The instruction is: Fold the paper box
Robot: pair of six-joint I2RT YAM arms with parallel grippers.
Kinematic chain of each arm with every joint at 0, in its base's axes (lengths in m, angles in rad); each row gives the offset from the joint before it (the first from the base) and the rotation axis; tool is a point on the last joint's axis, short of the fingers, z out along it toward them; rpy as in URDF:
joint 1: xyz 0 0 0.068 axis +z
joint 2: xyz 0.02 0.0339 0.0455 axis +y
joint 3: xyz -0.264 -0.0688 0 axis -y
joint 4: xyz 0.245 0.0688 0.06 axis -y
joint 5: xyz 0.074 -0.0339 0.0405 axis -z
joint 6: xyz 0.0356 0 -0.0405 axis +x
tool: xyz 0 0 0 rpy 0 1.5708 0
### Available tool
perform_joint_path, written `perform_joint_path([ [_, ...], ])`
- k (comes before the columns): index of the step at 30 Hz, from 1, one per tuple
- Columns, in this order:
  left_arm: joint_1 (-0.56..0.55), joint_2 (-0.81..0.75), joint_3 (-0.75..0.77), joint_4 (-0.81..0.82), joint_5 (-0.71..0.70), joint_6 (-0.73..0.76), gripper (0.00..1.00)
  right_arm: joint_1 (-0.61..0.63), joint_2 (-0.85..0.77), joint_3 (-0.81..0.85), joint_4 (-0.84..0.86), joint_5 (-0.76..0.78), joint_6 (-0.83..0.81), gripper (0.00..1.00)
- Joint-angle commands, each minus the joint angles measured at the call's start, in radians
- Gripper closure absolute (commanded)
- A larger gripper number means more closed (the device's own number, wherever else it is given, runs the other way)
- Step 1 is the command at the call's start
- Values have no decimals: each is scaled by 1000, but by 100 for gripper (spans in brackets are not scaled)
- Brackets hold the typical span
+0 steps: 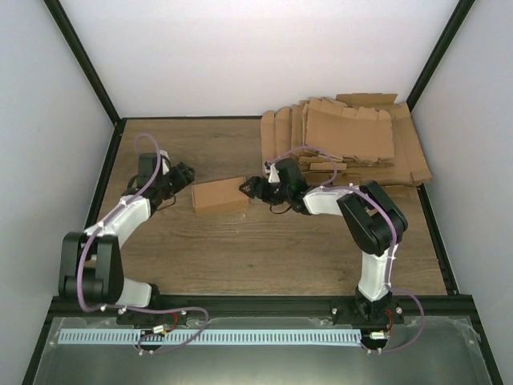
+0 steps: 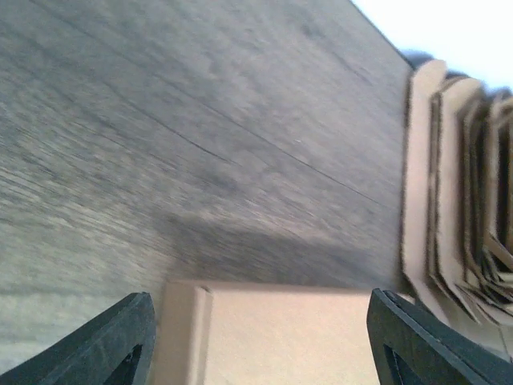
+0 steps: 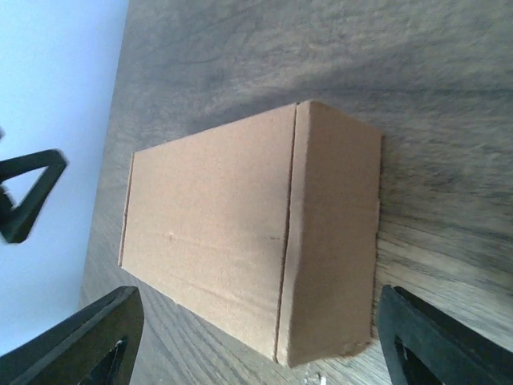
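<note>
Two spread grippers flank the paper box (image 1: 219, 195), which lies as a closed oblong near the middle of the table (image 1: 264, 265). The right gripper (image 1: 248, 188) sits at the box's right end, fingers wide, with bare wood showing on both sides of the box in its wrist view. The left gripper (image 1: 187, 173) is at the left end, fingers likewise apart, but its view is blurred and I cannot tell whether a pad grazes the cardboard. The likeliest trouble is a nudge, since a finger catching a corner would probably skid or twist the light box. Closing hard on its hollow walls could dent them or spring the seam along the long edge. The right arm's cable also hangs over the pile of flat blanks (image 1: 345, 140) at the far right corner and might drag one.
</note>
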Motion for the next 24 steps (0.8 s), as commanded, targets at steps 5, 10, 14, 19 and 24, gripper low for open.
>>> perform_joint_path([
  [5,-374,-274,-25,-354,-321,-124,17,-56,-145,-112,7,131,-136,15],
  [10,-559,-277,-90,-317,-392,-346,16,-93,-265,-218,36,294,-146,14],
  [14,-701,-141,-86,-202,-453,-455,20,-92,-378,-337,143,409,-147,13],
  [19,-830,109,137,-299,-609,-469,15,-94,-469,-471,198,600,-136,12],
  [24,-864,297,312,-444,-655,-571,10,-94,-575,-540,172,785,-79,12],
])
